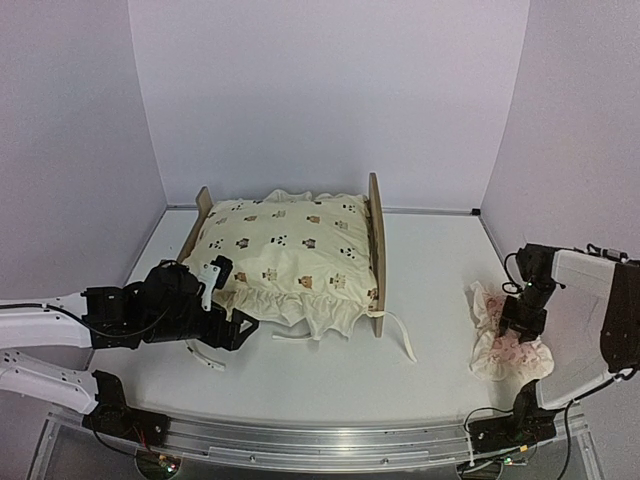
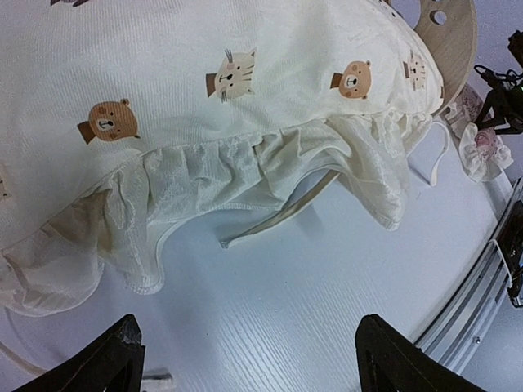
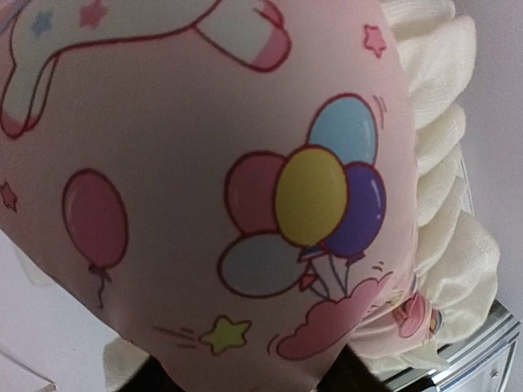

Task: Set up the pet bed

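The pet bed [image 1: 376, 250] stands mid-table, a light-wood frame whose headboard [image 2: 453, 33] faces right. A cream animal-print ruffled cushion [image 1: 290, 255] lies over it and hides the mattress; its ruffle [image 2: 204, 180] overhangs the front. My left gripper [image 1: 235, 335] hovers open over bare table [image 2: 249, 343] just in front of the cushion's front-left corner, holding nothing. At the right, my right gripper [image 1: 520, 325] presses down into the small pink pillow [image 1: 510, 350]. The pillow's balloon print [image 3: 245, 163] bulges between the dark fingers [image 3: 155, 380], pinched by them.
A loose cushion tie [image 1: 400, 335] trails onto the table at the bed's front right; another tie [image 2: 270, 224] lies under the ruffle. An aluminium rail [image 1: 320, 440] runs along the near edge. White walls close in the back and both sides.
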